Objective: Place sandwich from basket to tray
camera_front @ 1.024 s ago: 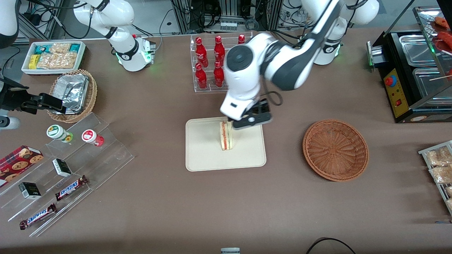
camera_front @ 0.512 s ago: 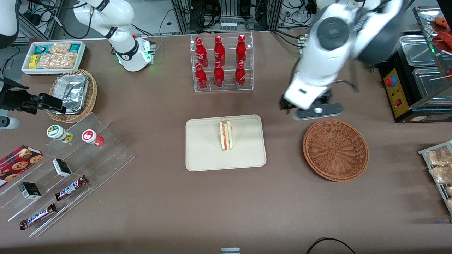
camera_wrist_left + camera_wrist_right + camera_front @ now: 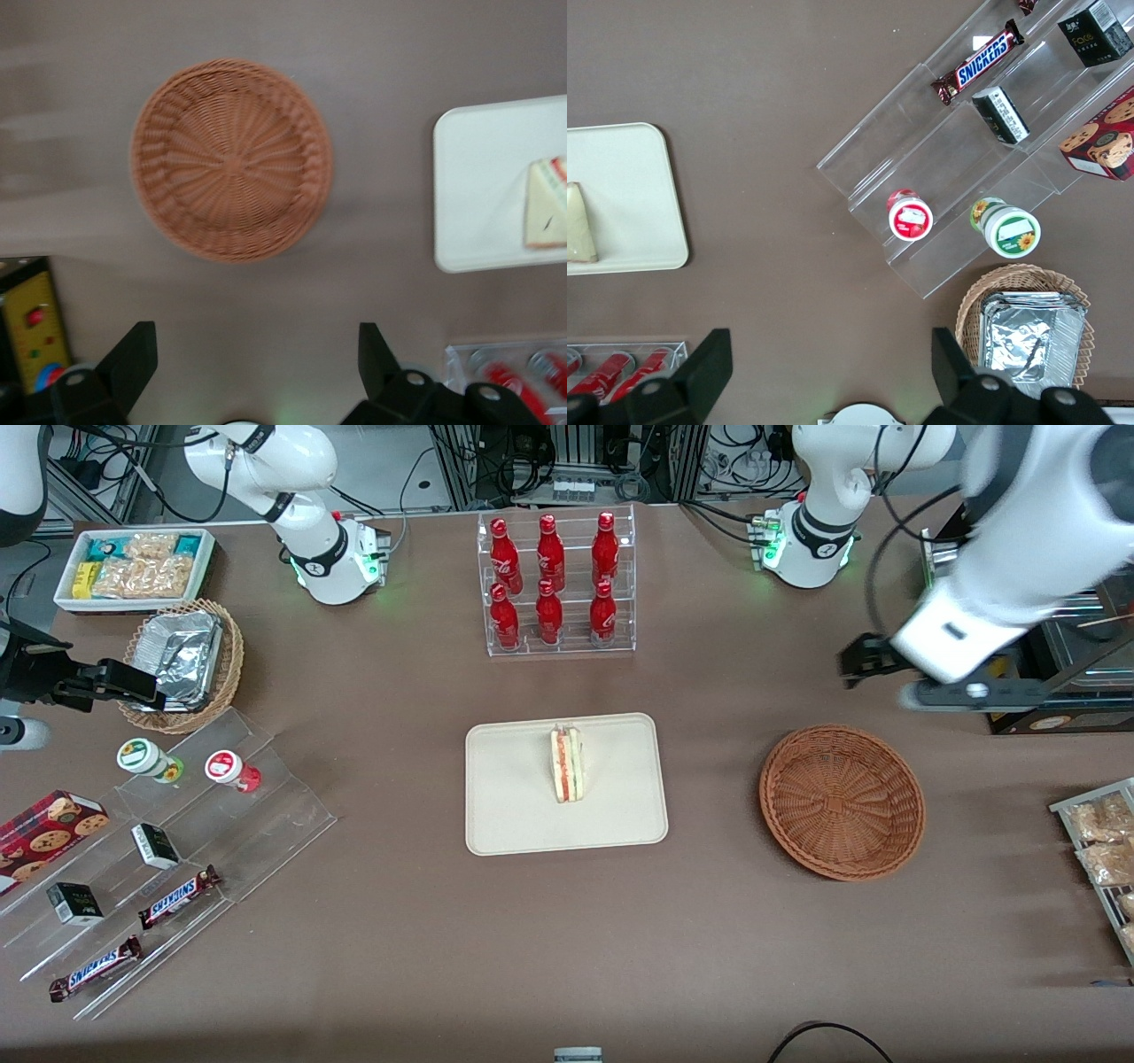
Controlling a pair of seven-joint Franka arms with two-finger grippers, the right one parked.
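Observation:
The sandwich [image 3: 567, 763], a pale wedge with red and green filling, stands on edge on the cream tray [image 3: 514, 815] at the table's middle. In the left wrist view the sandwich [image 3: 545, 205] rests on the tray [image 3: 478, 177], well apart from the reddish-brown basket [image 3: 232, 159]. The basket [image 3: 842, 802] holds nothing. My gripper [image 3: 970, 693] hangs high over the table, farther from the front camera than the basket and toward the working arm's end. Its fingers [image 3: 133, 354] are spread wide, so the gripper [image 3: 255, 341] is open with only bare table between them.
A clear rack of red bottles [image 3: 554, 584] stands farther from the camera than the tray. A black food warmer [image 3: 1019, 629] sits close to the gripper. Toward the parked arm's end are an acrylic snack shelf [image 3: 177, 841], a tan basket with foil [image 3: 182, 660] and a white snack box [image 3: 133, 567].
The gripper left the sandwich standing on the tray, rose and swung past the basket toward the working arm's end. The sandwich and the basket have not moved.

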